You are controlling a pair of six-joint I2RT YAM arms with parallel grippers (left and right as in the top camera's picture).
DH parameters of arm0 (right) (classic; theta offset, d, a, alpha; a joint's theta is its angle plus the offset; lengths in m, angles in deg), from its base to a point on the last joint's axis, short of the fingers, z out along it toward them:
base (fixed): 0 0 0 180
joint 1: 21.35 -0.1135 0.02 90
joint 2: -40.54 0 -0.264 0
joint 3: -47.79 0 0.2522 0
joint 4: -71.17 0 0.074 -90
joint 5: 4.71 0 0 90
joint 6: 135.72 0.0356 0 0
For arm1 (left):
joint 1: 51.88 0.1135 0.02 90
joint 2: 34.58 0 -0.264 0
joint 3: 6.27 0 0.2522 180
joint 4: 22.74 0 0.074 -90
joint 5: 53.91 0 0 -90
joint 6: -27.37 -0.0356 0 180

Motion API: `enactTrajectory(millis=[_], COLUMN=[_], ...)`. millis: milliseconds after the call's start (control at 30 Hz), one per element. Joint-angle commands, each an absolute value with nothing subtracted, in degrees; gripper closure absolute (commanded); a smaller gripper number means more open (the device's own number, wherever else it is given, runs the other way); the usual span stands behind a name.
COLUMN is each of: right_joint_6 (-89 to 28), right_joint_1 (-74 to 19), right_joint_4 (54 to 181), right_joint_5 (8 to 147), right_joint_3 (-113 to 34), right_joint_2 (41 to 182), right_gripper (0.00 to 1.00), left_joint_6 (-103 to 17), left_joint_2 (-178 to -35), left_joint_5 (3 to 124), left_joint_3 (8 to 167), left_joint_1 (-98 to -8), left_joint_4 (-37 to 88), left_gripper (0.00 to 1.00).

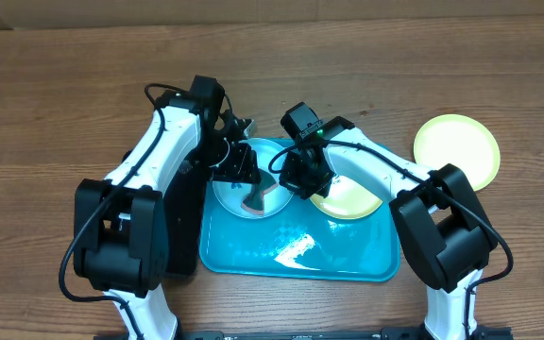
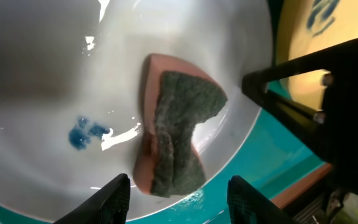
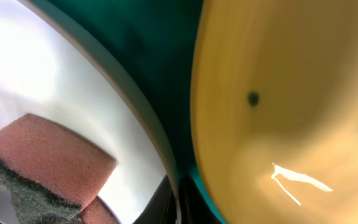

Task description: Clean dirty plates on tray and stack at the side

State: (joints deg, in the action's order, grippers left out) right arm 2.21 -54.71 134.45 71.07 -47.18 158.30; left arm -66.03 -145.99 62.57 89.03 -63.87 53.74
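Note:
The cyan tray (image 1: 291,257) holds a light blue plate (image 1: 227,196) at its left and a yellow-green plate (image 1: 349,201) at its right. A pink sponge with a green scouring face (image 1: 253,198) lies on the light blue plate (image 2: 42,93), beside a blue smudge (image 2: 82,134). My left gripper (image 2: 179,199) is open, its fingers just over the near end of the sponge (image 2: 176,130). My right gripper (image 3: 178,200) is shut on the rim of the light blue plate (image 3: 73,81), next to the yellow-green plate (image 3: 291,93). A second yellow-green plate (image 1: 457,149) lies on the table at the right.
A black tray (image 1: 185,219) lies under my left arm, against the cyan tray's left edge. A white smear (image 1: 296,247) shows on the cyan tray's floor. My two grippers (image 1: 239,170) (image 1: 296,178) are close together over the light blue plate.

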Motion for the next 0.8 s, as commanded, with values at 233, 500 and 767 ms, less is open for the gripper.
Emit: enactTrajectory(millis=[233, 500, 767], right_joint_6=[2.01, 2.01, 1.99], right_joint_1=[-54.27, -54.27, -54.27], right_joint_4=[134.06, 134.03, 134.08], right_joint_5=[71.05, 70.59, 69.98], right_joint_3=[-47.29, -47.29, -47.29], right_joint_2=[158.34, 158.34, 158.34], right_gripper=[0.96, 0.96, 0.96], left_joint_6=[-64.95, -60.84, -56.58], left_joint_2=[-144.83, -146.69, -148.57], left_joint_5=[60.06, 55.49, 53.09], left_joint_3=[84.65, 84.35, 84.33], left_joint_1=[-66.26, -71.22, -71.68], left_joint_4=[49.56, 47.0, 44.88], left_gripper=[0.43, 0.54, 0.7])
